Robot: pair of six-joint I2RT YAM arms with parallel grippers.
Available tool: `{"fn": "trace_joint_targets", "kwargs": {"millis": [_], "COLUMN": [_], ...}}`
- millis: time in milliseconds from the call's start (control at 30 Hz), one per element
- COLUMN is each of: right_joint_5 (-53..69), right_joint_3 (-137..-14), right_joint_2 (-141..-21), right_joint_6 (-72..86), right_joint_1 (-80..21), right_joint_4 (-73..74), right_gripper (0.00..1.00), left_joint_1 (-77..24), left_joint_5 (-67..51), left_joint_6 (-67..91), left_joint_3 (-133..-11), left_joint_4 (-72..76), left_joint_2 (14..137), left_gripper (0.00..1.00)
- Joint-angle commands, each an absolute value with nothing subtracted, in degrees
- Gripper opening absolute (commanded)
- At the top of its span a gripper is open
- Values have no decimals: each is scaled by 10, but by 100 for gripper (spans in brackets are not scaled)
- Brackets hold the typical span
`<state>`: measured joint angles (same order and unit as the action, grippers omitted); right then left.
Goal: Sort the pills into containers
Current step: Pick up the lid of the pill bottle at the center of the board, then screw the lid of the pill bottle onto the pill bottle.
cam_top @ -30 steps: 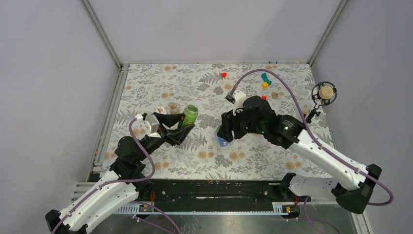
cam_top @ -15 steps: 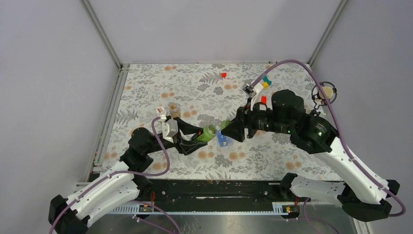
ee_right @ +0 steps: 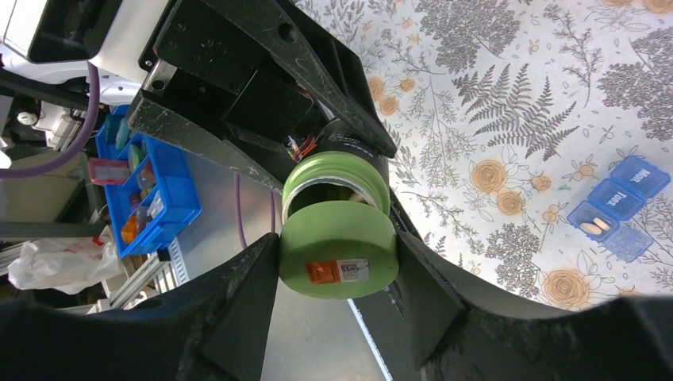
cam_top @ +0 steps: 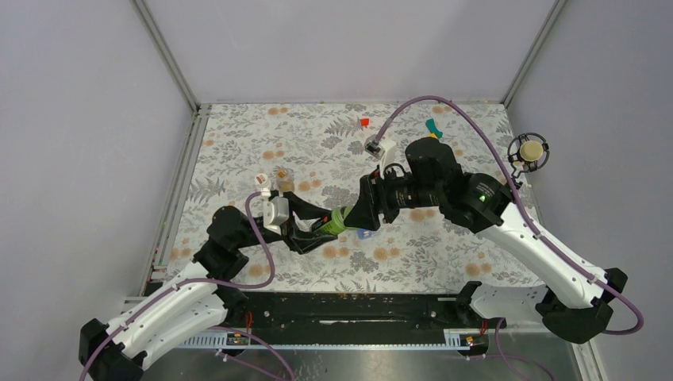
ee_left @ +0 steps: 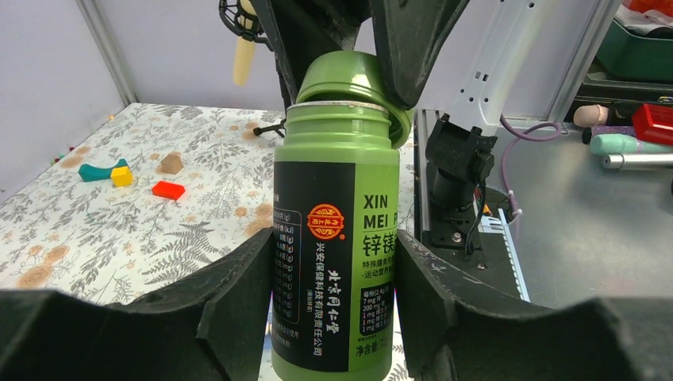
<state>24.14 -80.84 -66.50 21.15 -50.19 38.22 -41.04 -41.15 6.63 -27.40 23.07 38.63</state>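
My left gripper [cam_top: 321, 225] is shut on a green pill bottle [cam_top: 338, 217] with a black label and holds it tilted toward the right above the table. The left wrist view shows the bottle [ee_left: 337, 238] between my left gripper's [ee_left: 335, 274] jaws. My right gripper [cam_top: 355, 213] is shut on the bottle's green cap [ee_right: 340, 250]. The cap [ee_left: 349, 75] sits tilted and loose at the neck, with a gap showing the bottle's mouth [ee_right: 333, 184]. The blue pill box [cam_top: 366, 233] lies on the table under the right gripper, partly hidden. The right wrist view shows the pill box [ee_right: 615, 208] holding two pale pills [ee_right: 594, 225].
A small clear bottle [cam_top: 284, 176] and a white cap [cam_top: 262, 179] stand behind the left arm. A red block [cam_top: 364, 122] and a teal and yellow piece [cam_top: 432, 127] lie at the back. A round fixture [cam_top: 528, 151] stands at the right edge.
My left gripper carried the green bottle to the right and tilted it. My right gripper left the pill box, pulled back, then brought the cap to the bottle's neck.
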Motion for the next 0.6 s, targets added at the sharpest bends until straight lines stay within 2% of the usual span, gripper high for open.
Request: {"fn": "trace_joint_targets", "kwargs": {"millis": [0,567], "right_joint_5": [269,231], "right_joint_3": [-830,-829], "right_joint_2": [-668,-685], "right_joint_6": [216,228], "right_joint_1": [-499,-484], "right_joint_4": [364,321], "right_gripper": [62,59], "left_joint_1": [-409,-409], "left_joint_5": [-423,-414], "left_joint_6": [52,37], "left_joint_3": [-305,-319], "left_joint_4": [258,258], "left_joint_2": [385,418], "left_gripper": [0,0]}}
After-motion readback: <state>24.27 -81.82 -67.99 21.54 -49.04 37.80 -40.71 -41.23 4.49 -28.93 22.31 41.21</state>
